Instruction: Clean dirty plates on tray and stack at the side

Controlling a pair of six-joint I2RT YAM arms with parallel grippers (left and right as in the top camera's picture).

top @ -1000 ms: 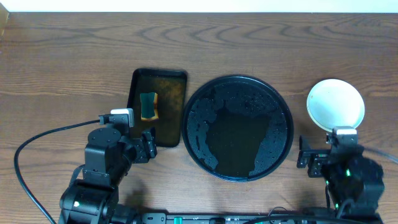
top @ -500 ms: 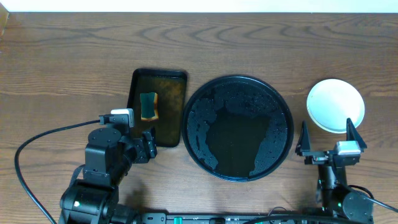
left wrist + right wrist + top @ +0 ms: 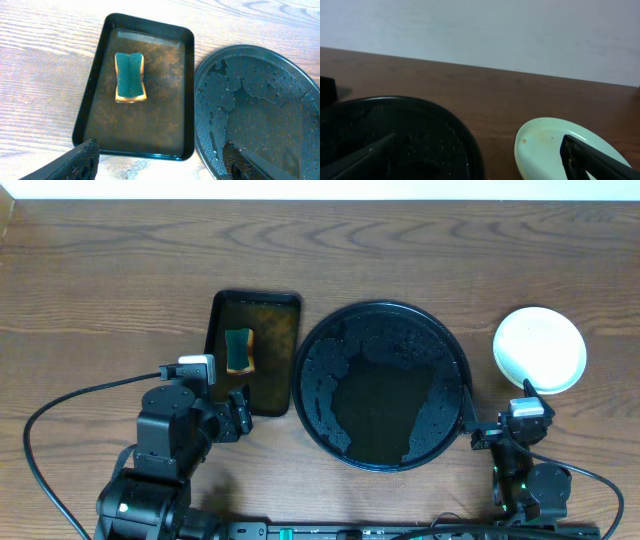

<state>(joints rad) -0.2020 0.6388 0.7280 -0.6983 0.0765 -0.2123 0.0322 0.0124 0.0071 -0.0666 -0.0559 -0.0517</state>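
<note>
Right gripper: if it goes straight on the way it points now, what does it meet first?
Probably nothing soon: the right gripper points along bare table between the tray and the plates. Its open fingers line up with both, so it could graze them if low.

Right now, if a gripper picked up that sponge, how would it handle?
The sponge looks pinched at its waist, so it is probably soft and squashy. It lies in a rectangular tray with a brownish film, so it is likely wet and drippy.
</note>
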